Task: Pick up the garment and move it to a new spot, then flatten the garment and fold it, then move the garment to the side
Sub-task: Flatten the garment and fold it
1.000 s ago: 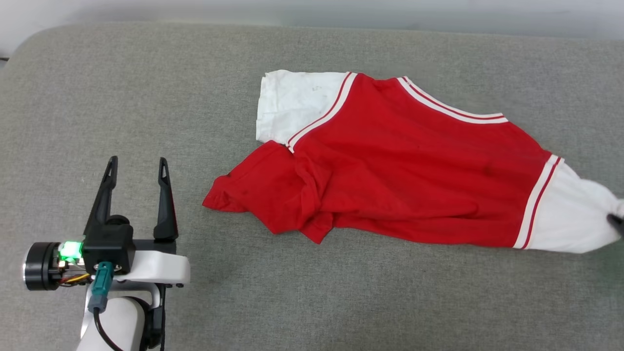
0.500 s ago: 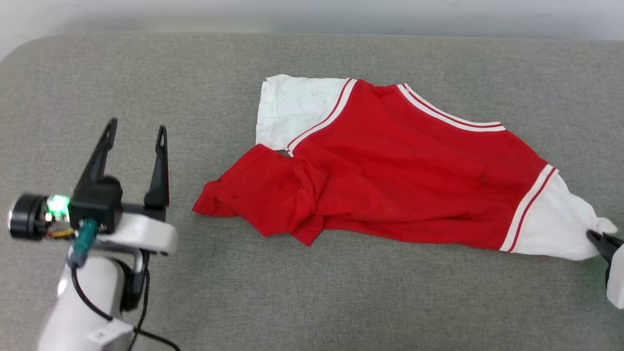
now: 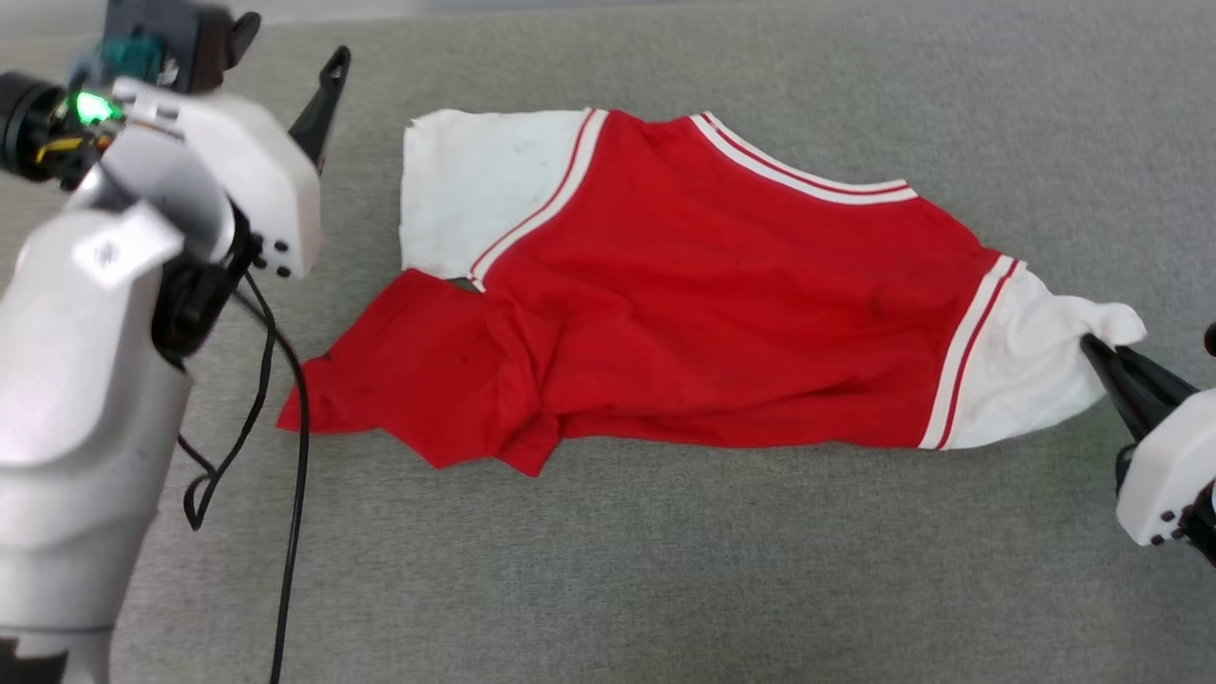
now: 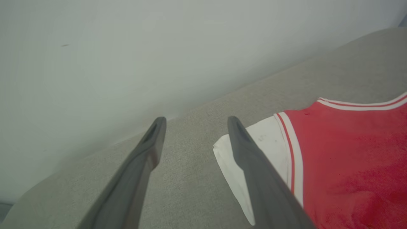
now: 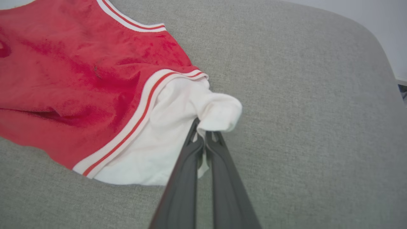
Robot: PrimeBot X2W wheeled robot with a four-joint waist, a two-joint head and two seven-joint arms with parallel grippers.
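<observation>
The garment [image 3: 722, 313] is soft knitted cloth, matt throughout: the red body looks faintly fuzzy, the white sleeves smoother, the striped trim ribbed. Beneath the garment lies the grey cushion [image 3: 665, 570] — coarse woven upholstery, matt, with a visible grain. Left of the garment, the left gripper [image 4: 196, 121] has dark, matt, plastic-looking fingers on a smooth white arm shell [image 3: 85, 380] with a slight sheen; a smooth black cable [image 3: 300, 465] runs beside it. At the garment's right sleeve, the right gripper [image 5: 202, 132] shows the same dark matt finish.
</observation>
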